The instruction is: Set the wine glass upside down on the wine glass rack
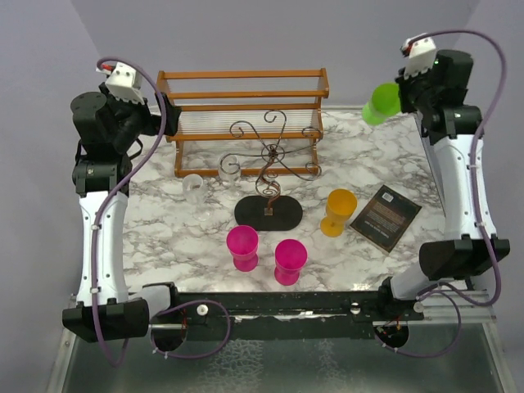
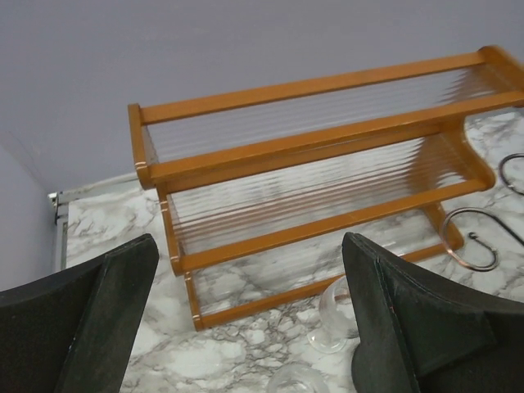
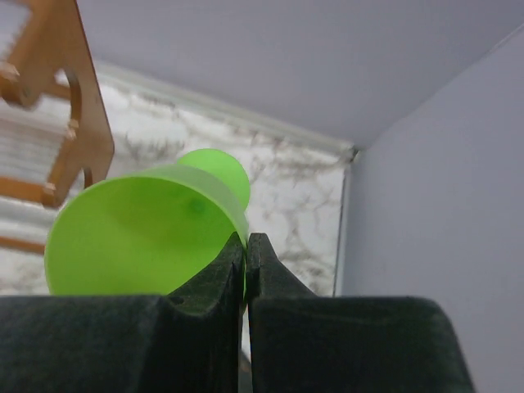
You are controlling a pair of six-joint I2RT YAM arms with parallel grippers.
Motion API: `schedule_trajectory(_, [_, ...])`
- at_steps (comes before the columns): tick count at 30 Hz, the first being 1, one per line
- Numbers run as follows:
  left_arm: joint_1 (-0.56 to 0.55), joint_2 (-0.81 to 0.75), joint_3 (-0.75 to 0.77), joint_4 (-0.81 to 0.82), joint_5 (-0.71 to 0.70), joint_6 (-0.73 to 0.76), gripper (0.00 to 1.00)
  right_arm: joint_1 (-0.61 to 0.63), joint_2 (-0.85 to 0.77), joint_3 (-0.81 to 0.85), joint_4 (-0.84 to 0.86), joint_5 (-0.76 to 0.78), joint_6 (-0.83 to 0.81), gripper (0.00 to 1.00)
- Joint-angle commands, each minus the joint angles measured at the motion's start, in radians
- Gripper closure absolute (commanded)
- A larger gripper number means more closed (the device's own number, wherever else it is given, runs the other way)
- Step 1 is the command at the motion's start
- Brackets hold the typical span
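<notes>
A green wine glass hangs above the table's far right corner. My right gripper is shut on its rim. In the right wrist view the fingers pinch the thin rim of the green glass, whose bowl opens toward the camera. The wine glass rack, dark wire scrolls on a spiral stem with a black oval base, stands mid-table. Its curled arms show at the right of the left wrist view. My left gripper is open and holds nothing at the far left, and its fingers face the wooden shelf.
An orange-brown wooden slatted shelf stands at the back. Two clear glasses sit before it, both standing upright. Two pink glasses, an orange glass and a black booklet sit nearer.
</notes>
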Motion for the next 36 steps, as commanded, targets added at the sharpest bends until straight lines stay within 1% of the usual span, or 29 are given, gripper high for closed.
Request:
schedule_trajectory(1, [-0.024,0.016,0.08,0.02,0.116,-0.095,0.03,0.003,-0.09,0.179,0.077,-0.031,0.062,0.99])
schedule_trajectory(4, [-0.072,0.042,0.136,0.023,0.115,-0.12,0.04,0.02,-0.079,0.283,0.08,-0.119,0.112,0.99])
schedule_trajectory(7, [-0.156,0.09,0.203,0.015,0.102,-0.114,0.04,0.033,-0.071,0.328,0.108,-0.223,0.176,0.99])
schedule_trajectory(10, [-0.24,0.145,0.27,0.005,0.128,-0.127,0.04,0.043,-0.08,0.325,0.175,-0.336,0.252,0.99])
schedule_trajectory(14, [-0.308,0.221,0.341,0.031,0.196,-0.2,0.04,0.065,-0.087,0.318,0.246,-0.458,0.341,0.99])
schedule_trajectory(19, [-0.383,0.299,0.412,0.085,0.233,-0.293,0.04,0.115,-0.082,0.321,0.27,-0.531,0.396,0.99])
schedule_trajectory(22, [-0.426,0.336,0.422,0.139,0.244,-0.366,0.04,0.134,-0.083,0.31,0.28,-0.567,0.421,0.99])
schedule_trajectory(25, [-0.458,0.376,0.433,0.19,0.25,-0.447,0.09,0.146,-0.086,0.29,0.293,-0.593,0.433,0.99])
schedule_trajectory(30, [-0.491,0.442,0.482,0.215,0.251,-0.523,0.18,0.157,-0.094,0.254,0.308,-0.605,0.43,0.99])
schedule_trajectory(36, [-0.505,0.485,0.514,0.225,0.221,-0.539,0.32,0.16,-0.109,0.228,0.321,-0.632,0.437,0.99])
